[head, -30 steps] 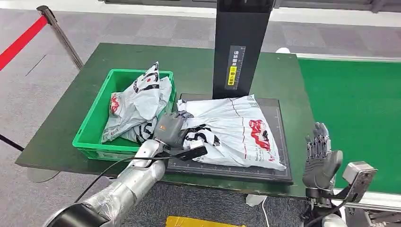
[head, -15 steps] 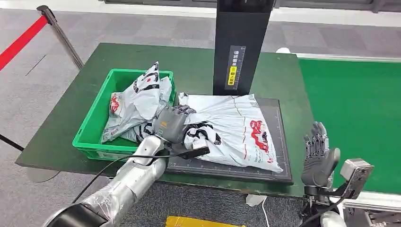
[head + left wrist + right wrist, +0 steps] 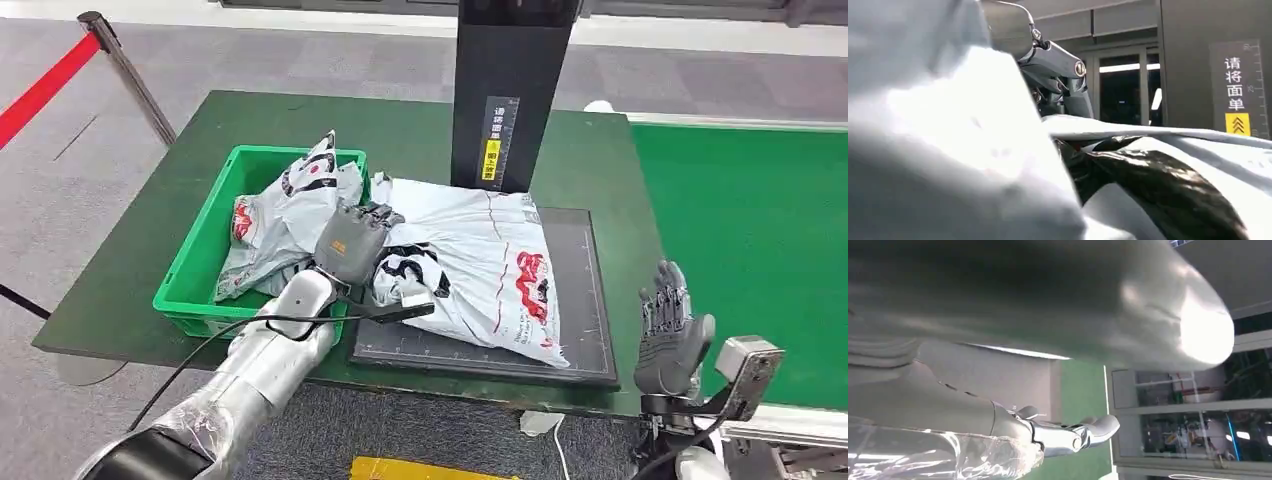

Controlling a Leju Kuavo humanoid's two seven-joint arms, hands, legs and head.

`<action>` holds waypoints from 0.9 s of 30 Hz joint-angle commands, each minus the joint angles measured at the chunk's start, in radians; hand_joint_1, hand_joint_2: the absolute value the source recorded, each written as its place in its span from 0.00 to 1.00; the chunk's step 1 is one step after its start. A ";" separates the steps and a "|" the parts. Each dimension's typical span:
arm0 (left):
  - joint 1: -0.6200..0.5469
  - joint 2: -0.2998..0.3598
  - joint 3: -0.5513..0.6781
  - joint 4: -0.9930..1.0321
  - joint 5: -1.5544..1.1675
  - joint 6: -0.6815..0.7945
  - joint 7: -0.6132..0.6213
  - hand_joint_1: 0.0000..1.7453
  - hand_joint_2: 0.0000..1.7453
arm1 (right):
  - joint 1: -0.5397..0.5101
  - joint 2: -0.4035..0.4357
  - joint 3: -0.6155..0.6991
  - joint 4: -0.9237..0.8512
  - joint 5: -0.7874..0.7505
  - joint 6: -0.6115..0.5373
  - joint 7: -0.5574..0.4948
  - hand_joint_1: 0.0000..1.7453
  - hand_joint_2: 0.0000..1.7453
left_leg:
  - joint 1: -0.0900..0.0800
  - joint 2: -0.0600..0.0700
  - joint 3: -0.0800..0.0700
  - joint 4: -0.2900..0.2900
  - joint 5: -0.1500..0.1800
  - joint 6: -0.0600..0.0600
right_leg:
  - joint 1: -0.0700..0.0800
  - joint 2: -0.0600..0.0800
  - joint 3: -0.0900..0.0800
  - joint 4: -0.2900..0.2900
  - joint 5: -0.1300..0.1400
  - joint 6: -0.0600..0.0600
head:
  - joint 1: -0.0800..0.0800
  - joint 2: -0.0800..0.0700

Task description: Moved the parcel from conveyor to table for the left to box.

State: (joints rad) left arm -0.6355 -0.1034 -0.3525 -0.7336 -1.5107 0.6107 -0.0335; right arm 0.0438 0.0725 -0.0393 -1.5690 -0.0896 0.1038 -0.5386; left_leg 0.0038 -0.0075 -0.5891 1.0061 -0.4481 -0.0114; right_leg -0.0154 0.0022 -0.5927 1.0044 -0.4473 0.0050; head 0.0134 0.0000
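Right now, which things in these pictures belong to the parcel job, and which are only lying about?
Belong to the job:
- parcel being lifted off the black mat, gripped by the left robot hand
- green box, already holding bags
- green conveyor
- right robot hand, raised and holding nothing

Lying about:
- black post
- red barrier

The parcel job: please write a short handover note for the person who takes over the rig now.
Left hand: grips the left edge of the white parcel.
Right hand: open, holds nothing, raised beside the green conveyor.
Parcel: is being lifted off the black mat, its left end beside the green crate, which holds other parcels.
Done: parcel was moved off the conveyor, onto the table.
Left: move it into the crate.
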 commanded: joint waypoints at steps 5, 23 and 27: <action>-0.049 0.128 0.019 -0.110 -0.060 -0.058 0.074 1.00 1.00 | 0.027 -0.023 -0.018 -0.006 0.000 0.024 0.004 0.00 0.00 | 0.002 0.002 0.001 -0.001 0.000 0.000 | 0.002 0.001 0.001 -0.002 0.001 -0.001 | 0.000 0.000; -0.131 0.246 0.064 -0.095 -0.060 -0.082 0.101 1.00 1.00 | 0.070 -0.020 -0.051 -0.031 0.003 0.034 0.011 0.00 0.00 | 0.001 0.001 -0.002 0.001 0.000 0.000 | 0.001 0.001 -0.003 0.001 0.000 -0.001 | 0.000 0.000; -0.129 0.249 0.090 -0.093 -0.060 -0.080 0.107 1.00 1.00 | 0.072 -0.018 -0.053 -0.032 0.002 0.032 0.014 0.00 0.00 | 0.001 0.002 0.000 0.000 0.000 -0.001 | 0.001 0.002 -0.002 0.000 0.000 -0.002 | 0.000 0.000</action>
State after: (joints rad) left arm -0.6798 0.1198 -0.3242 -0.9201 -1.5625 0.5325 0.0694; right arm 0.1166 0.0641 -0.0462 -1.6072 -0.0851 0.1339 -0.5348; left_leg 0.0041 -0.0045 -0.5891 1.0061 -0.4479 -0.0120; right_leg -0.0147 0.0052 -0.5953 1.0045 -0.4469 0.0035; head 0.0130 0.0000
